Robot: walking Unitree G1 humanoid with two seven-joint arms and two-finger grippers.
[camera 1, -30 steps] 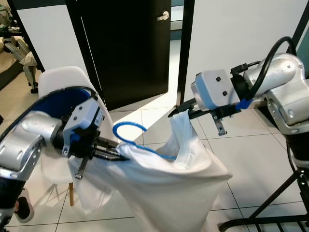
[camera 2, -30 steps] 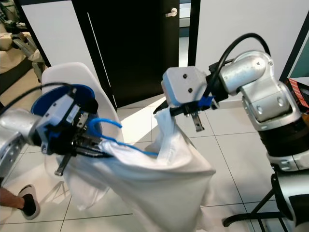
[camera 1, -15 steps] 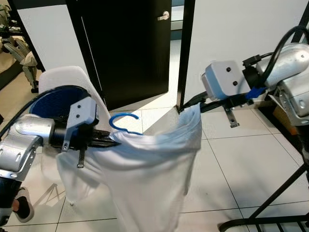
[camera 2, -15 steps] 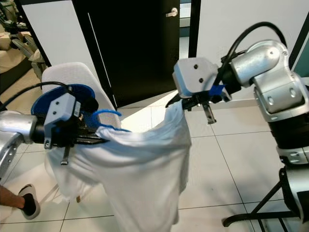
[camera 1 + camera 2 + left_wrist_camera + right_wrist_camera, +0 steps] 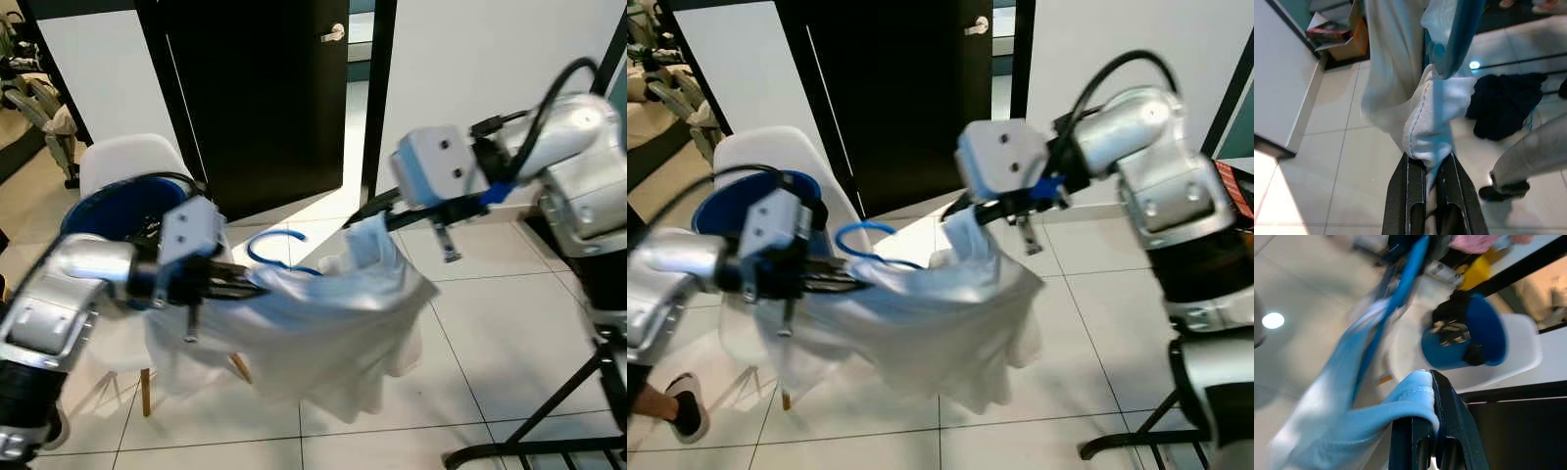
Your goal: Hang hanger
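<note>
Between the two tools a white garment (image 5: 323, 333) is held stretched above the tiled floor (image 5: 490, 323), with a blue hanger (image 5: 279, 250) tucked into it near the left tool (image 5: 257, 290). One edge of the cloth is pinched between the closed fingers of the left tool; in the left wrist view a seam of the fabric is seen clamped between the black fingers (image 5: 1408, 205). The opposite edge is gripped by the closed right tool (image 5: 364, 213), held higher. The hook of the hanger is seen rising just beyond the left tool, clear of the cloth. Behind the left tool a white chair (image 5: 118, 162) is stood, with a blue round object (image 5: 113, 201) against it. Beyond both tools a dark door (image 5: 265, 98) is found. Below the right tool, a black metal frame (image 5: 549, 431) is placed on the floor. A person's shoe (image 5: 686, 416) is visible beside the chair.
</note>
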